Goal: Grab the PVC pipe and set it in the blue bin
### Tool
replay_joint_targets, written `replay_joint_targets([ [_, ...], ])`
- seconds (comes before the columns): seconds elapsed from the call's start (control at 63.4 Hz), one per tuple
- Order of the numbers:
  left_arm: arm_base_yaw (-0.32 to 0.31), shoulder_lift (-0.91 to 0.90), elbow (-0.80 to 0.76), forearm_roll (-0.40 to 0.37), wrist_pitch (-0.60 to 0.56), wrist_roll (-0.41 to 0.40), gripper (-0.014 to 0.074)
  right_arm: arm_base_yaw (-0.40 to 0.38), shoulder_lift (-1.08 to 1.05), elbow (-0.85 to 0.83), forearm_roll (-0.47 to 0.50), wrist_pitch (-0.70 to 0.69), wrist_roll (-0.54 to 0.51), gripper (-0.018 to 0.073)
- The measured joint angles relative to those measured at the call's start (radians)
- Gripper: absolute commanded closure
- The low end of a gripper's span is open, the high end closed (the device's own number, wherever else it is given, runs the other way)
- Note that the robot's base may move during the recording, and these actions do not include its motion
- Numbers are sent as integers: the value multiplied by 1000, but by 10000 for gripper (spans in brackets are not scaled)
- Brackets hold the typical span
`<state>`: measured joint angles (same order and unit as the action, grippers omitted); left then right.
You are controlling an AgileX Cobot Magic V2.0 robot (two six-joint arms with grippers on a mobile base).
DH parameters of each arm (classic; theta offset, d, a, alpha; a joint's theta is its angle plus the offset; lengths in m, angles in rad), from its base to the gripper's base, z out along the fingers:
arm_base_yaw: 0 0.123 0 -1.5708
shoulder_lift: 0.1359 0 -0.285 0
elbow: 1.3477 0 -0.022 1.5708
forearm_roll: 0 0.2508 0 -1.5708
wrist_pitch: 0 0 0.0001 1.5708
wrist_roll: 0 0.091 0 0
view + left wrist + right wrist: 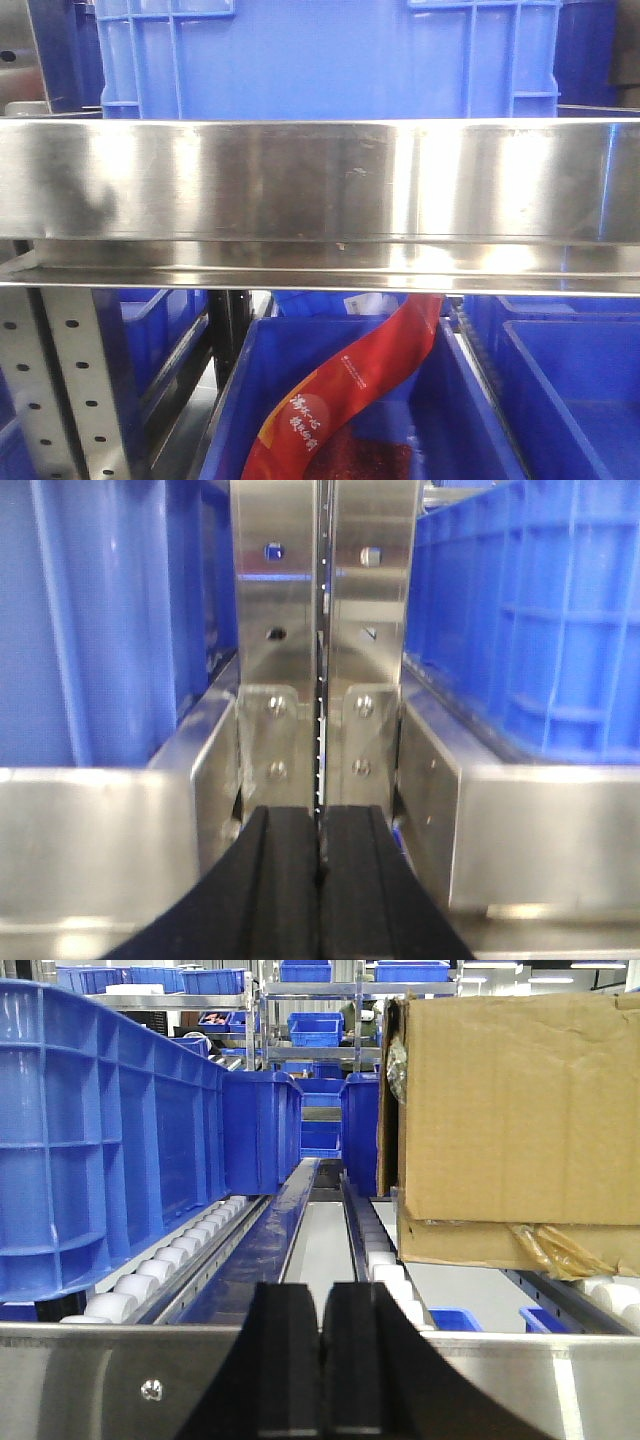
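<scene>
PVC pipe: not visible in any view.
Left claw: closed, empty, bottom centre.
Right claw: closed, empty.
Red bag: writing unreadable.

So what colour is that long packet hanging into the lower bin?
Red packet with white writing, clearest in the front view.

A steel shelf carries a blue crate; roller tracks bear a cardboard box.

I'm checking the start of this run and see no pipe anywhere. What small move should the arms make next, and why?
Probably open the right gripper and ease it forward to search. Both grippers are shut on nothing; the left gripper faces a steel upright. No PVC pipe shows in any view, only blue bins, a cardboard box on the rollers and a red bag.
</scene>
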<state>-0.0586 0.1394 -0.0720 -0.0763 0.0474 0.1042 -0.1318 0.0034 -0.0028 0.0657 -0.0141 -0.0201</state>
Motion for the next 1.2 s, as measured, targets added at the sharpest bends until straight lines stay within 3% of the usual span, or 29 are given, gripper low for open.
replay_joint_targets([
  [0.3,0,-133,72,70,7,-104,708,-2,0,3,0,0,0,728],
  [1.198,0,-134,74,86,-20,-104,708,-2,0,3,0,0,0,728],
])
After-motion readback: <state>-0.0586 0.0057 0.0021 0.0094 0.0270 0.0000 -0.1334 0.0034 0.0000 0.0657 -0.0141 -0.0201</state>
